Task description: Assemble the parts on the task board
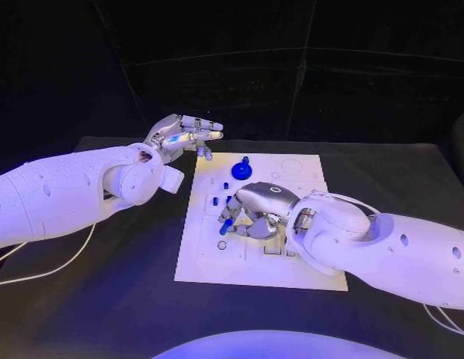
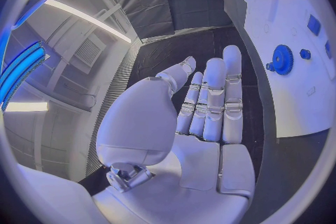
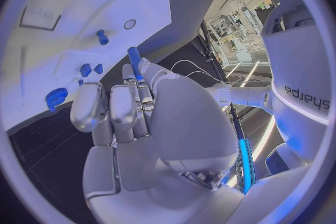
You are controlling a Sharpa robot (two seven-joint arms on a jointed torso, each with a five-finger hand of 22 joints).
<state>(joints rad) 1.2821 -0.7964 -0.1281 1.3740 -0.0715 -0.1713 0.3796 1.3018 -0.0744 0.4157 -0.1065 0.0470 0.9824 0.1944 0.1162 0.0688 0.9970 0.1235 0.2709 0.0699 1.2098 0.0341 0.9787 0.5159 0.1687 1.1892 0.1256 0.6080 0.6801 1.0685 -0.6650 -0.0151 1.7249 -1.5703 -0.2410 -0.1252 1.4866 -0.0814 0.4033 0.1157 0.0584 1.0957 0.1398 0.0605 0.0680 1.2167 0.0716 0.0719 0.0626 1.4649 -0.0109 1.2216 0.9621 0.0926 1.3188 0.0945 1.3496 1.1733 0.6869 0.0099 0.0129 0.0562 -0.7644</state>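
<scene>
**Right hand holds a blue peg over the board**

Right hand is well above the middle of the task board, with its fingers curled in. In the right wrist view a thin blue peg sticks up between its fingertips, so it seems to be pinching that part. The step looks like fitting this peg into a hole. Next it likely needs to line the peg up straight over its hole and push gently down.

Left hand floats above the bench just past the board's far left corner, fingers straight and apart, holding nothing.

A blue gear sits on the far part of the board, with small blue pieces near it.

The right hand hides the board under it, so the hole cannot be seen. The peg does not touch the board.
</scene>
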